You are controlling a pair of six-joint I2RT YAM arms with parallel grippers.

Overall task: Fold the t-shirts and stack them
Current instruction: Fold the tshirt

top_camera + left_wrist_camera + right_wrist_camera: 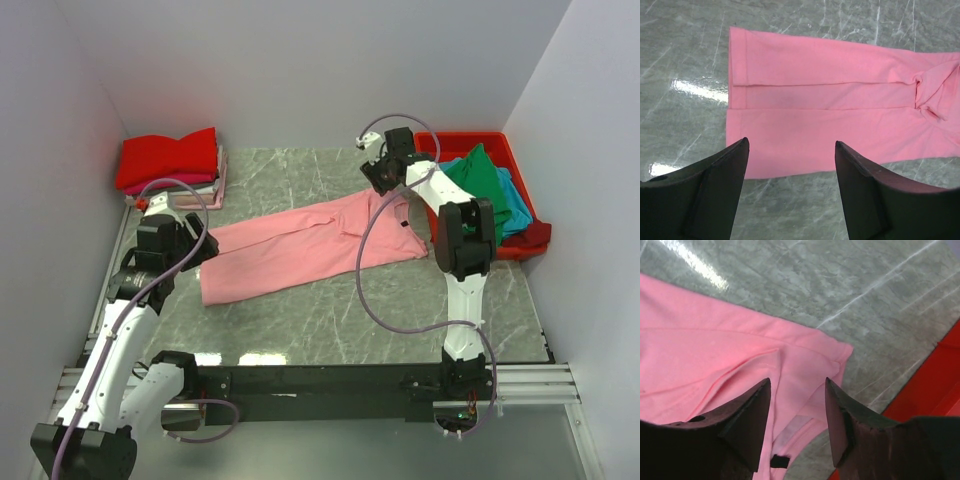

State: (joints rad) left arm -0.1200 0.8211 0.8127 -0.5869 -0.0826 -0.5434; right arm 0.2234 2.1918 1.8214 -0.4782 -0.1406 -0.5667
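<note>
Pale grey walls closed in a grey marble-patterned table [300,330] on the left, far and right sides, and the two white-and-black arms rose from a black rail along its near edge. The largest thing on the table was the light pink t-shirt [300,245], folded lengthwise into a long strip and lying flat across the middle, slanting from its hem end towards the near left up to its collar end towards the far right. Its side panels were turned in over the body, leaving straight fold edges along its length. A red plastic bin [500,140] sat in the far right corner, holding a heap of loose shirts: a green one [480,180] on top, a teal-blue one [515,205] beside it and a maroon one [535,235] spilling over the near rim. In the far left corner stood a stack of folded shirts [190,188] with a red one [168,158] on top. The left gripper [790,142] hung high above the hem end of the pink shirt, its jaws spread wide with nothing between them and only cloth and table showing below. The right gripper [797,382] was poised over the collar end, near the bin, its jaws parted too and gripping nothing; the cloth lay slightly rumpled beneath it. A small dark neck label [780,460] showed inside the collar, just below the right gripper's fingers.
</note>
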